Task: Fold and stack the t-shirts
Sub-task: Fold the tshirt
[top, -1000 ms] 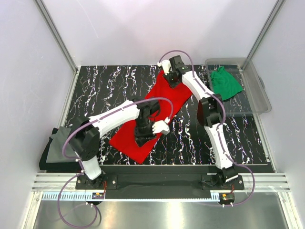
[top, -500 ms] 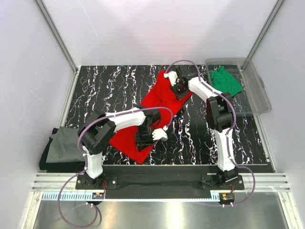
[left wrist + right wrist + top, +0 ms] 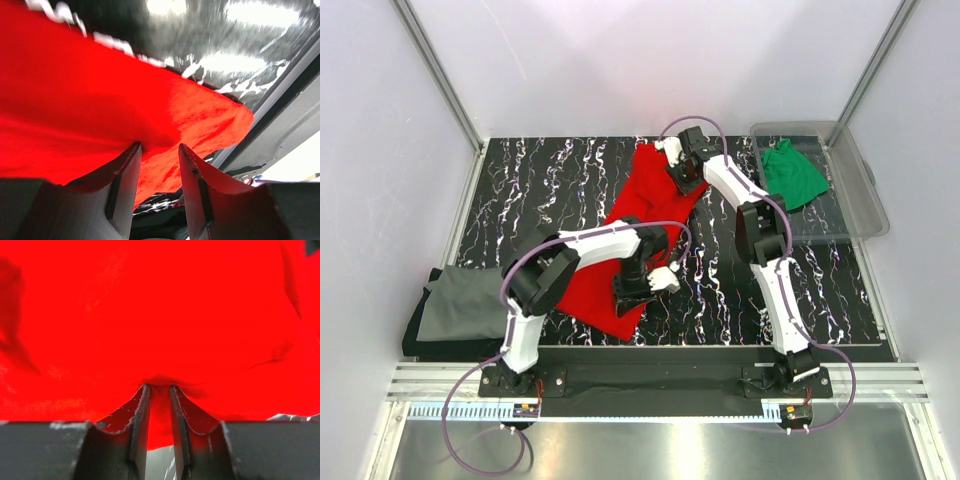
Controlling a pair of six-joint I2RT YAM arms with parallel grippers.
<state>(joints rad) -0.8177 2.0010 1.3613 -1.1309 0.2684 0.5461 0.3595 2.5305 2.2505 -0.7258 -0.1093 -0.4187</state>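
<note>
Left fingers (image 3: 122,190) are part open at the near end of the red t-shirt (image 3: 655,205); right fingers (image 3: 137,415) pinch its far end.

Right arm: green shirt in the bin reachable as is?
Probably not yet: the right tool is shut on the red t-shirt. The green t-shirt lies uncovered in the open bin close by.

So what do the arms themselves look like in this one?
The left arm and right arm match: white shell links, black joints and black bases. A thin purple cable loops along each. The left end effector and right end effector each have two dark grey, tapered fingers. No markings are legible.
</note>
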